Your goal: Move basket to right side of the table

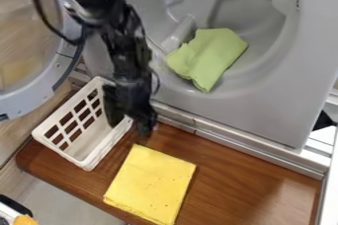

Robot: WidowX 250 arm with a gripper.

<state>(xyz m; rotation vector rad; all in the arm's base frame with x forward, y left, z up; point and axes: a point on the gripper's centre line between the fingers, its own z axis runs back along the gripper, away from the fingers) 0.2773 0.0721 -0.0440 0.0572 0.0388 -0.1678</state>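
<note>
The black gripper (133, 119) hangs down at the right side of the white basket (104, 151), overlapping its right rim and part of its inside. Whether it holds the rim cannot be made out. The basket stands upright at the left end of the brown wooden table (241, 172), turned at a slant, with slotted walls. Its upper right part is hidden behind the arm.
A folded yellow cloth (150, 184) lies on the table just right of the basket. Behind the table stands a grey washer or dryer front (277, 103) with a green cloth (208, 58) in its opening. Its round door (29, 95) stands at the left.
</note>
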